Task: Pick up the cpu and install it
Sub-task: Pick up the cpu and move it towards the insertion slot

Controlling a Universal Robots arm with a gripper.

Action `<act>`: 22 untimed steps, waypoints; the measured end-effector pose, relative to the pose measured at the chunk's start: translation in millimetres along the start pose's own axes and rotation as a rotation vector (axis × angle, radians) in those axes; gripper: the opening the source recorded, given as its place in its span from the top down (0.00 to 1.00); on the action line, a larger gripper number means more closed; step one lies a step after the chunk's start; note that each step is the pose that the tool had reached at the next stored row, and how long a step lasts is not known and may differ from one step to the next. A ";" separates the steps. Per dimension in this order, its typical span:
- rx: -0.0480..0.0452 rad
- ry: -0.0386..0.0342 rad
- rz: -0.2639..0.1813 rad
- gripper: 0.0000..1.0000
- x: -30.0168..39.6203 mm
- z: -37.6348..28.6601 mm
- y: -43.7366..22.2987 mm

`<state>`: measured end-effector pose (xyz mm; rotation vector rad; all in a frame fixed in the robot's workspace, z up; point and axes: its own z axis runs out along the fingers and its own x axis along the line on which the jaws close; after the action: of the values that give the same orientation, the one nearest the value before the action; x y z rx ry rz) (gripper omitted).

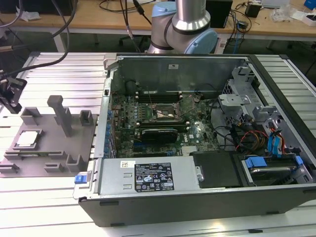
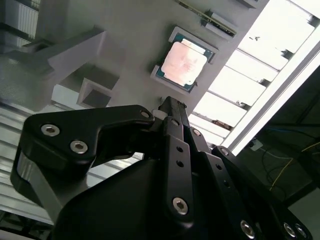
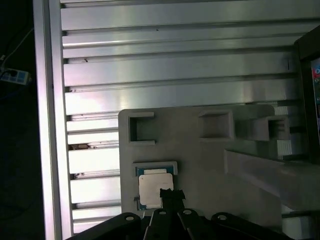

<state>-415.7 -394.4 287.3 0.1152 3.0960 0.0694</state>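
— Black fingers (image 2: 170, 120) pressed together, gripping nothing, hanging above the cpu (image 2: 184, 62), apart from it.
— And the cpu?
— Lying flat in its shallow recess on the grey plastic tray (image 2: 130, 45), silvery top up. In the exterior view the tray sits on the slotted aluminium table (image 1: 54, 207) at the exterior view's left. The open computer case (image 1: 197, 207) with the socket (image 1: 165, 111) stands right beside the tray, toward the exterior view's right.
— Risk?
— I'd judge a closed or off-centre descent could strike the lid or recess rim. A skewed pinch on so thin a chip could tip or drop it.
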 end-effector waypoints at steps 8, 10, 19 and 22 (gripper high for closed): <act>0.0003 0.0034 0.000 0.89 0.5 16.9 -5.1; 0.0004 0.0043 0.000 0.89 0.5 20.3 -7.5; 0.0006 0.0081 0.000 0.89 0.5 39.6 -18.4; 0.0007 0.0092 0.000 0.89 0.6 45.6 -20.1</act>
<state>-415.8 -412.5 240.7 0.1160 3.1052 0.0691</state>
